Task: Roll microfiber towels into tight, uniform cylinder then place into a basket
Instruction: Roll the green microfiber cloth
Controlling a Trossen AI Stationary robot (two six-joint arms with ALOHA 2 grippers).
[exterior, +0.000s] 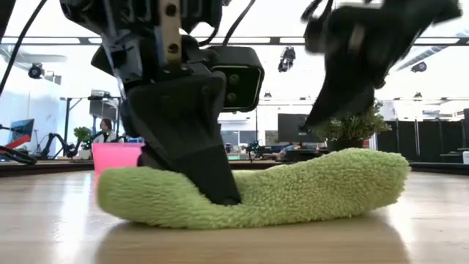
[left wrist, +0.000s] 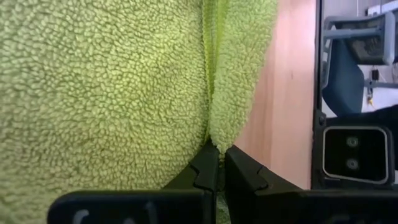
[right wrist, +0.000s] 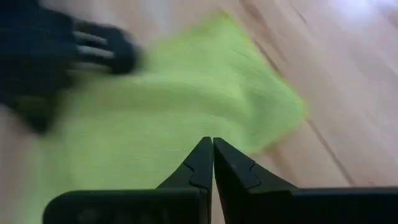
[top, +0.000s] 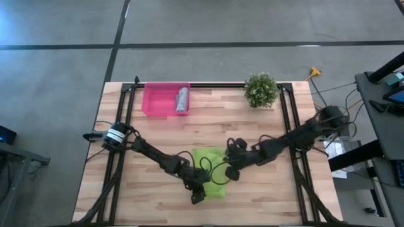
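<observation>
Grey towel (top: 182, 99): rolled, in basket (top: 153, 101). Green towel (top: 211, 165): part-folded on surface (top: 265, 195), unrolled. Left tool (top: 197, 197) closed, pinching its fold; right tool (top: 231, 173) closed, empty.

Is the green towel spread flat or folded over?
Folded over. The green towel lies doubled and puffy on the table, with a fold seam in the left wrist view.

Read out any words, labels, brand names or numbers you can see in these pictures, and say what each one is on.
None can be read.
Left hand: faint pale marks on its housing, too blurred to read.
Lime green towel, pink basket, grey towel, potted plant, table: no lettering visible.
</observation>
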